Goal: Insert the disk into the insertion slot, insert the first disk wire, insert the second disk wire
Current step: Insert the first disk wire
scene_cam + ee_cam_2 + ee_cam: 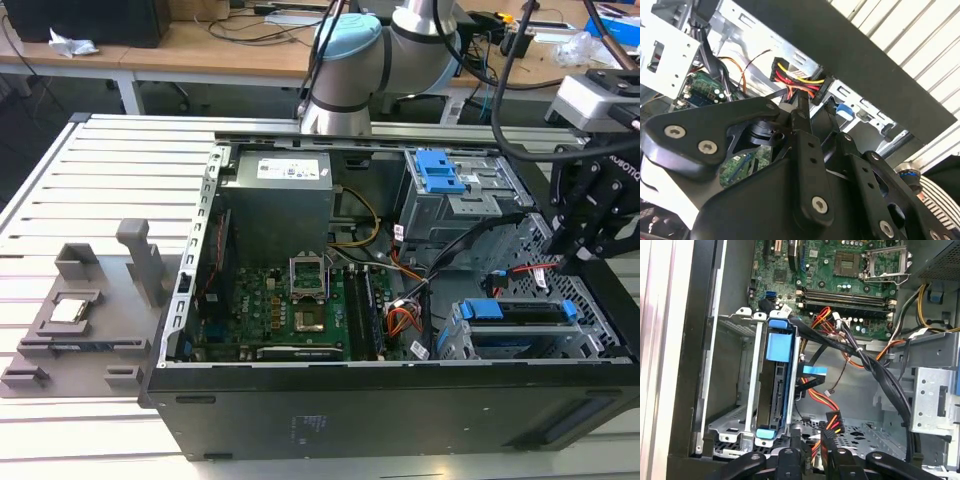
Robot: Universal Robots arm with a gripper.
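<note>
**Disk Seated; Disk Wire Not Yet Held at the Drive Bay**

In the first wrist view, the pincer (811, 441) is seen nearest the camera. It is still part open at the black plug of the disk wire (832, 426). Red, yellow and orange leads are seen running out of that plug. The plug is seen near the disk (776, 395) but apart from it; no contact between the two is visible.

The disk is seated in the insertion slot (515, 346), at the lower part of the exterior view's right. It is presented edge-on and is framed by its bright blue carrier bracket (778, 346). The perforated grey walls of the slot are seen on both sides of the disk.

Beyond the slot, the green motherboard (840, 285) is laid flat in the computer case (350, 420), and loose cable bundles are draped between the two.

Further back, towards the upper part of the exterior view's right, a taller grey cage (470, 205) is fitted with a blue latch (437, 170). The power supply (280, 200) is mounted beside it, nearer the frame's upper centre.

The case is carried on a slatted desk (100, 180). A grey fixture (90, 300) is placed on the desk at the exterior view's left, well apart from the case. The arm (350, 60) is seen at the top centre, behind the case.
</note>
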